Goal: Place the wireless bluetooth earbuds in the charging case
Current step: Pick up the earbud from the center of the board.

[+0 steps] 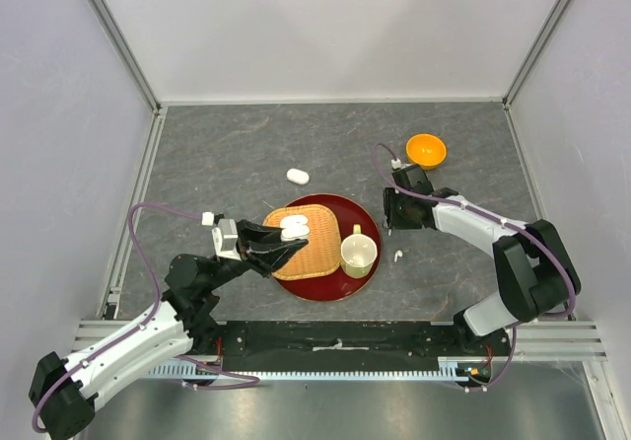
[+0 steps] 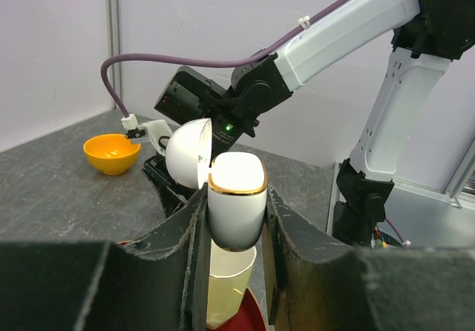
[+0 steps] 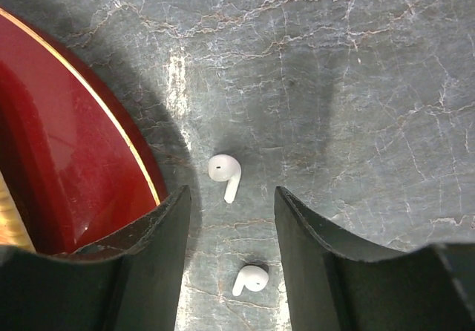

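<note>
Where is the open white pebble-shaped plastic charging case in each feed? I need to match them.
Top external: open white charging case at centre, over the woven mat.
Left wrist: the case at centre, clamped in the left gripper, lid open.
Right wrist: not in it.
Shared landmark: round red tray, in all three.

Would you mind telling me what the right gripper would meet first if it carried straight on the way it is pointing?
Probably the small white earbud lying on the grey table, right between the open jaws of the right gripper; the table itself comes just behind it. Depth is hard to judge.
</note>
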`<action>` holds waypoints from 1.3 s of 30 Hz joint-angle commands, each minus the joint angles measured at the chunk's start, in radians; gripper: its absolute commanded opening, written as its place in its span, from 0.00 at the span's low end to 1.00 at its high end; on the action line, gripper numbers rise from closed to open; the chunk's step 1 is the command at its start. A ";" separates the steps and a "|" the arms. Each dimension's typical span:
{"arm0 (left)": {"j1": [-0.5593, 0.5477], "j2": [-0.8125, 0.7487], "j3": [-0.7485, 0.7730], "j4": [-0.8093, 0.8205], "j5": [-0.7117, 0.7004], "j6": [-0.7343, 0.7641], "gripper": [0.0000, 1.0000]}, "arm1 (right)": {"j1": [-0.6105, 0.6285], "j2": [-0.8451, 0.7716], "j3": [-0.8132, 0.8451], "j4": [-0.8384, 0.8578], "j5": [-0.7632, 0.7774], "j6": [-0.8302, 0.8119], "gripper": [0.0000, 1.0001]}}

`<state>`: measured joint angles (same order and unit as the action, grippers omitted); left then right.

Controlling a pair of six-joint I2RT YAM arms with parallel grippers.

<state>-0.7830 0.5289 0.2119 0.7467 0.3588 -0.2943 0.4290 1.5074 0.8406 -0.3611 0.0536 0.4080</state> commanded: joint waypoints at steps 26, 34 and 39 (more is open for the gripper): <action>-0.005 -0.021 0.015 0.003 -0.037 0.020 0.02 | 0.039 0.122 0.086 0.004 0.078 -0.077 0.44; -0.004 -0.030 0.012 -0.009 -0.041 0.017 0.02 | 0.040 0.123 0.087 -0.006 0.081 -0.075 0.42; -0.005 -0.026 0.015 -0.007 -0.046 0.018 0.02 | 0.040 0.134 0.091 -0.006 0.084 -0.075 0.41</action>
<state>-0.7830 0.5072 0.2119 0.7258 0.3382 -0.2943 0.4629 1.6264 0.8921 -0.3679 0.1150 0.3367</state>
